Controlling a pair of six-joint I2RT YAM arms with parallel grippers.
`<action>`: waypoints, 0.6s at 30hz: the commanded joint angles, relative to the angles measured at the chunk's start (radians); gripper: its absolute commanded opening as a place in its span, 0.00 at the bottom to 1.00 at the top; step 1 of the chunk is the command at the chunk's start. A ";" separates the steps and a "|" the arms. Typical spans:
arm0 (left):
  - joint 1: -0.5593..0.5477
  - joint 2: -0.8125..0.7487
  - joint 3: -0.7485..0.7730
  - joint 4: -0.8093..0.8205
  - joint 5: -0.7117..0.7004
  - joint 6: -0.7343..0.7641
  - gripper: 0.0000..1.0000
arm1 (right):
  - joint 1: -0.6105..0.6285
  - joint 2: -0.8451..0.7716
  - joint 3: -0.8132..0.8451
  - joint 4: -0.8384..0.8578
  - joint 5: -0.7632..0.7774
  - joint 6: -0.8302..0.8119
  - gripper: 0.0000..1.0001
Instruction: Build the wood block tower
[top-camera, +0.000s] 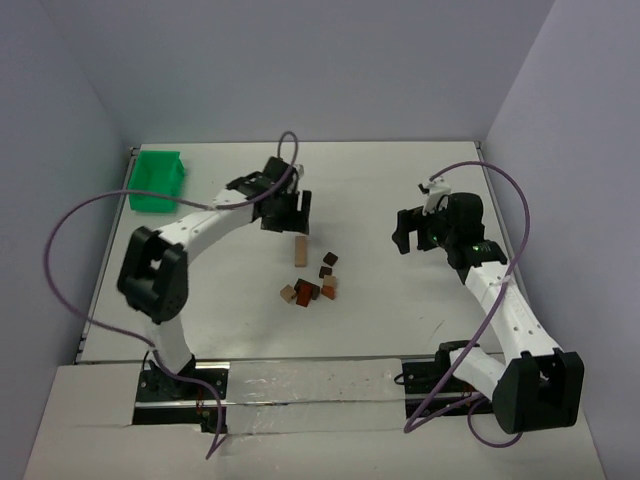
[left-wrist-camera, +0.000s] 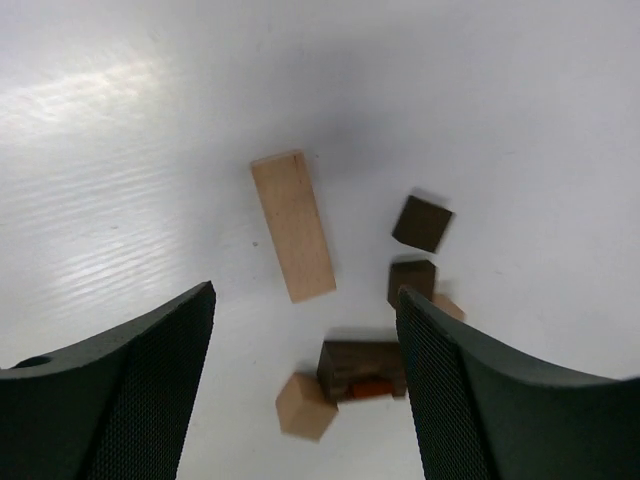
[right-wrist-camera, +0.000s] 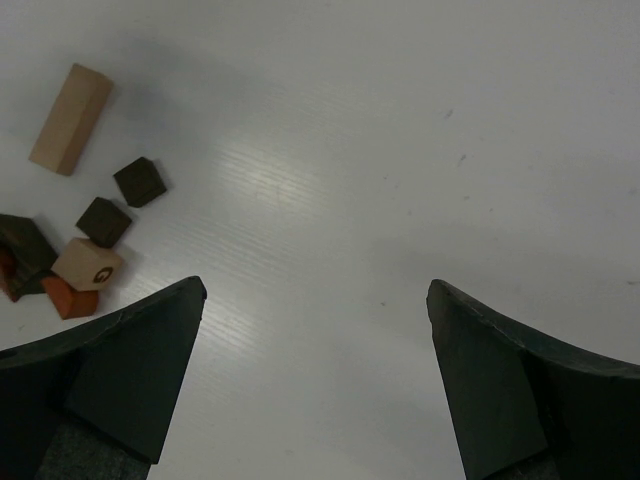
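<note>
Several small wood blocks lie loose on the white table; no tower stands. A long tan block (top-camera: 300, 250) (left-wrist-camera: 293, 226) (right-wrist-camera: 70, 119) lies flat, just in front of my left gripper (top-camera: 286, 222) (left-wrist-camera: 305, 300), which hovers open and holds nothing. Beyond it lie two dark cubes (left-wrist-camera: 421, 223) (left-wrist-camera: 411, 277), a dark brown block (left-wrist-camera: 362, 368) over a reddish piece (left-wrist-camera: 372, 389), and a tan cube (left-wrist-camera: 304, 405) (top-camera: 288, 293). My right gripper (top-camera: 405, 238) (right-wrist-camera: 315, 290) hangs open over bare table to the right of the blocks, with a marked tan cube (right-wrist-camera: 88, 264) at its left.
A bright green tray (top-camera: 155, 180) stands at the table's back left corner. Grey walls close in the table (top-camera: 380, 320) on the left, back and right. Purple cables loop from both arms.
</note>
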 joint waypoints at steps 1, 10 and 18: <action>0.096 -0.354 -0.117 0.148 0.187 0.067 0.81 | 0.085 -0.048 0.054 -0.036 -0.022 -0.030 1.00; 0.253 -0.651 -0.285 0.087 0.374 0.262 0.99 | 0.385 0.014 0.127 -0.125 0.064 -0.107 1.00; 0.477 -0.674 -0.327 0.052 0.720 0.363 0.90 | 0.589 0.236 0.248 -0.204 0.068 -0.166 1.00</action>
